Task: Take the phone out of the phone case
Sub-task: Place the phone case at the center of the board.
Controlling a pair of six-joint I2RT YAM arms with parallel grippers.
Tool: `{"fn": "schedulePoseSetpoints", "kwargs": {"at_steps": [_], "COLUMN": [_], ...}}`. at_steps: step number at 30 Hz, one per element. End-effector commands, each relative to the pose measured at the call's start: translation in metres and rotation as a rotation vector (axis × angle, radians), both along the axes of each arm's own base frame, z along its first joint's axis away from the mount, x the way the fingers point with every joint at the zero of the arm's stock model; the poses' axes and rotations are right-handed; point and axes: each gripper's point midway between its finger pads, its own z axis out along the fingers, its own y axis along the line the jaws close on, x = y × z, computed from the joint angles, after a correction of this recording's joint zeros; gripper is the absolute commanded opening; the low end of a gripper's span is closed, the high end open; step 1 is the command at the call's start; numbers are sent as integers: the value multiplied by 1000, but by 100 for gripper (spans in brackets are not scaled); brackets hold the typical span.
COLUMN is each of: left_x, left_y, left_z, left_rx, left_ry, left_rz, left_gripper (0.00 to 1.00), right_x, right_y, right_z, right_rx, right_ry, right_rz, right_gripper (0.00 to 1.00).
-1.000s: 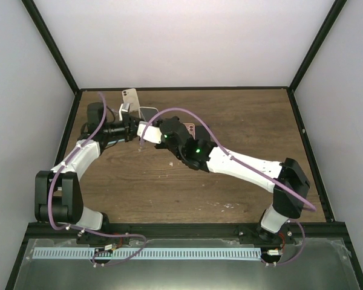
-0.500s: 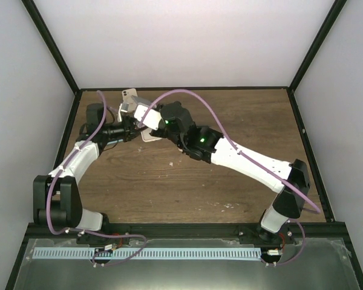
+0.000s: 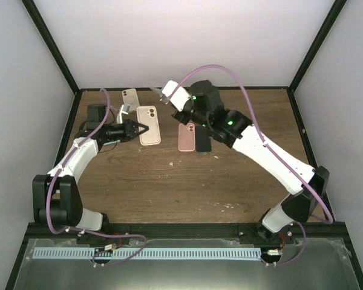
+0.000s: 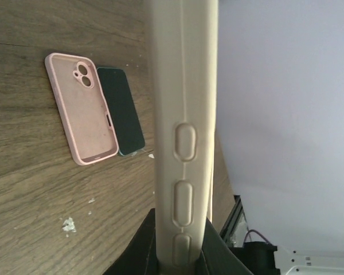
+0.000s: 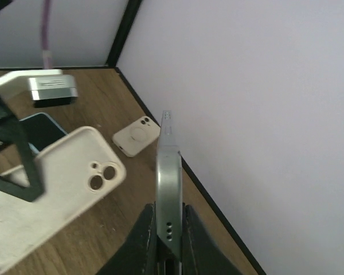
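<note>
While the left tool (image 3: 139, 128) is clamped on one end of the cream phone case (image 3: 149, 127), holding it over the counter (image 3: 169, 181), the right tool (image 5: 169, 246) is pinched tight on the bare phone (image 5: 168, 172). The phone's edge-on, up near the back wall, well apart from the case. A pink case (image 3: 186, 137) and a dark phone (image 3: 201, 142) lie right beside each other on the wood. Another cream case (image 3: 130, 96) sits at the back.
</note>
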Motion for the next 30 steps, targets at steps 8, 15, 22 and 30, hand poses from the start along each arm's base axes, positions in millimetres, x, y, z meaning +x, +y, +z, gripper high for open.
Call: {"fn": "schedulePoseSetpoints", "kwargs": {"at_steps": [8, 15, 22, 30], "left_x": [18, 37, 56, 73], "left_y": [-10, -25, -39, -55], "left_z": [-66, -114, -149, -172], "left_rx": [104, 125, 200, 213], "left_ry": [95, 188, 220, 256], "left_rz": [-96, -118, -118, -113], "left_gripper": [0, 0, 0, 1], "right_x": [20, 28, 31, 33], "right_y": [-83, -91, -92, -94], "right_z": [25, 23, 18, 15], "right_rx": [170, 181, 175, 176], "right_ry": [63, 80, 90, 100], "right_rz": [-109, -132, -136, -139], "right_gripper": [1, 1, 1, 1]}}
